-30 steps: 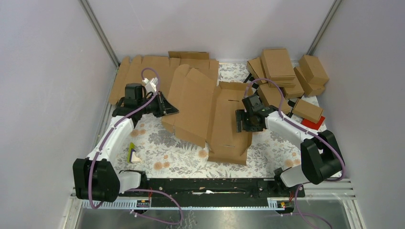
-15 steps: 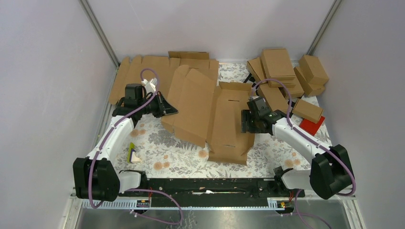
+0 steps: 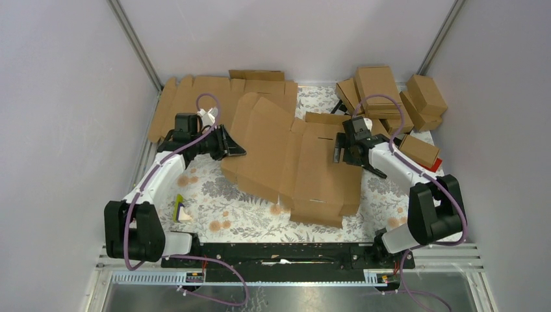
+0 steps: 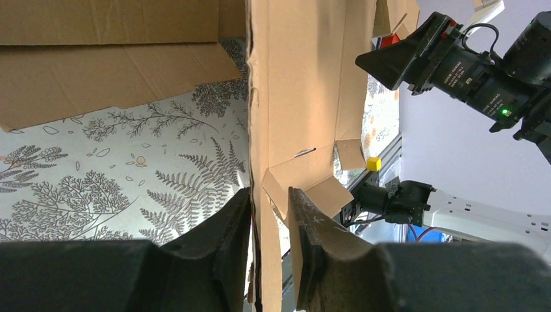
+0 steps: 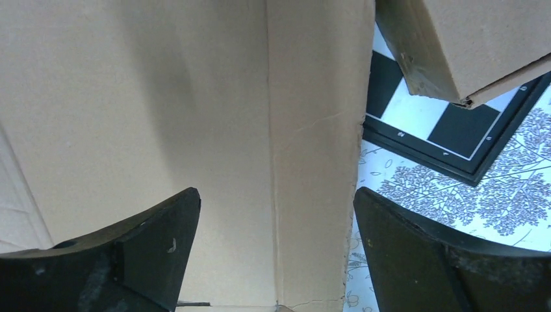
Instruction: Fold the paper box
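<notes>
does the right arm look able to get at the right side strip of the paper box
Probably yes: the right gripper hangs open right over that strip of the paper box, nothing between them; the left gripper is closing around the opposite edge, out of its way.

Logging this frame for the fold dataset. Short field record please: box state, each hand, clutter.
paper box: open, unfolded blank, mid table
left hand: slightly open around the paper box's left edge, closing
right hand: open, fingers spread over the right panel; contact cannot be told
spare blanks: flat, far left
finished boxes: closed, piled far right
surface: floral cloth
</notes>
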`<move>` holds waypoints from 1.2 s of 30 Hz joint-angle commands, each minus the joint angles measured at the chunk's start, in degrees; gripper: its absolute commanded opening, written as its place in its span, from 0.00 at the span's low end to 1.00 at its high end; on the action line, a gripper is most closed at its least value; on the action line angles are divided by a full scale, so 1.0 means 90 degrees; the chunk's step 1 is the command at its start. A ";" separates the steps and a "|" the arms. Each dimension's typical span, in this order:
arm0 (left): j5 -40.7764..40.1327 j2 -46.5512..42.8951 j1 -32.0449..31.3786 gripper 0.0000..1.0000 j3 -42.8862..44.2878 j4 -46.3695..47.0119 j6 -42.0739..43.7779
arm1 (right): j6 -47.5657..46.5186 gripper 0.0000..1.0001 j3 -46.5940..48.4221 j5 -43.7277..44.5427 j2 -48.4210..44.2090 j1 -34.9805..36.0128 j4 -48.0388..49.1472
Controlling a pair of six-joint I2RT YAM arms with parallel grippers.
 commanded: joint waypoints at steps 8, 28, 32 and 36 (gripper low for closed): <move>0.0240 0.0318 -0.0011 0.21 0.0292 0.0401 0.0011 | -0.0070 0.99 0.0252 -0.0651 -0.0067 -0.0999 0.0302; 0.0666 -0.0670 -0.0002 0.00 0.0111 0.0416 -0.0302 | -0.0102 0.03 0.0194 -0.2256 0.0253 -0.0803 0.0980; 0.1004 -0.1380 -0.0002 0.00 0.0146 0.0895 -0.0853 | -0.0154 0.00 0.0211 -0.1696 -0.0084 -0.0317 0.1412; 0.1211 -0.1999 -0.0002 0.00 0.0218 0.1373 -0.1195 | -0.0077 0.00 0.0233 -0.1848 -0.0348 -0.0205 0.2104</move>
